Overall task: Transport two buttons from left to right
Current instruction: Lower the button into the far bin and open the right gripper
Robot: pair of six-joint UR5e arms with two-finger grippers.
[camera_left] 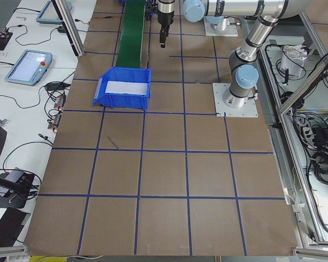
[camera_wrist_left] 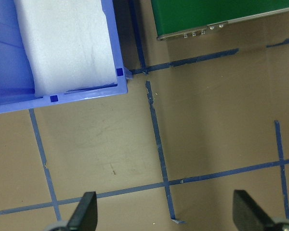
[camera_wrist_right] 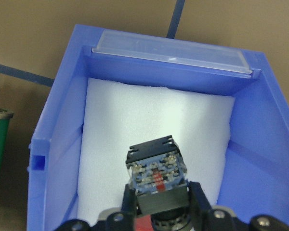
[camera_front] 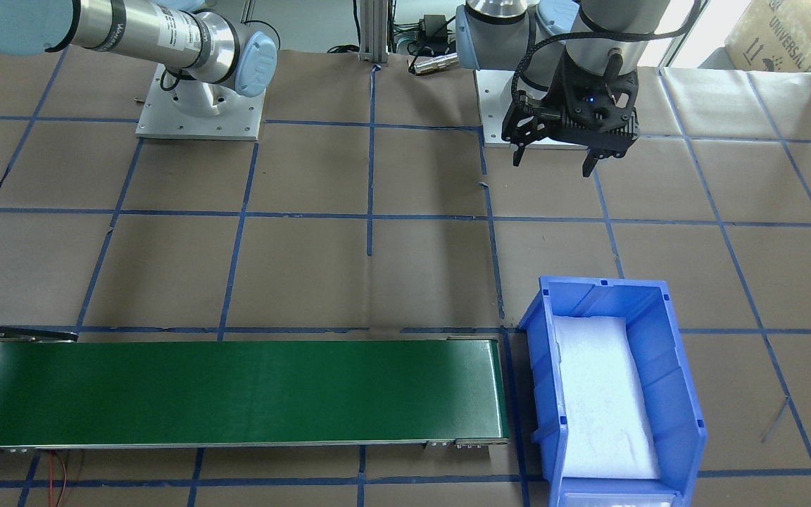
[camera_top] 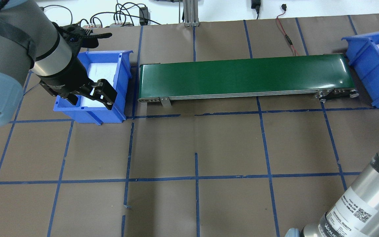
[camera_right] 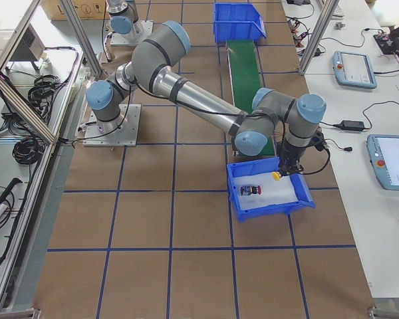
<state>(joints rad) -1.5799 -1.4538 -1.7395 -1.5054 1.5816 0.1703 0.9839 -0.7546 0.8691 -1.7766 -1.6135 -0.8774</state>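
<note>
The right gripper (camera_wrist_right: 163, 204) hangs over the right blue bin (camera_right: 269, 209), clamped on the block body of the yellow-capped button (camera_right: 277, 175) above the white foam pad (camera_wrist_right: 135, 110); in the exterior right view the red-capped button (camera_right: 253, 191) lies on that foam at its 8 o'clock, apart. The left gripper (camera_front: 553, 167) hovers spread wide over brown paper (camera_wrist_left: 207, 120), the left blue bin (camera_front: 673, 366) at its 6 o'clock in the front-facing view, the green conveyor belt (camera_top: 242, 75) at that bin's 3 o'clock overhead.

Bright even light; belt (camera_top: 245, 77) glare; wrist foreground seemingly soft.
</note>
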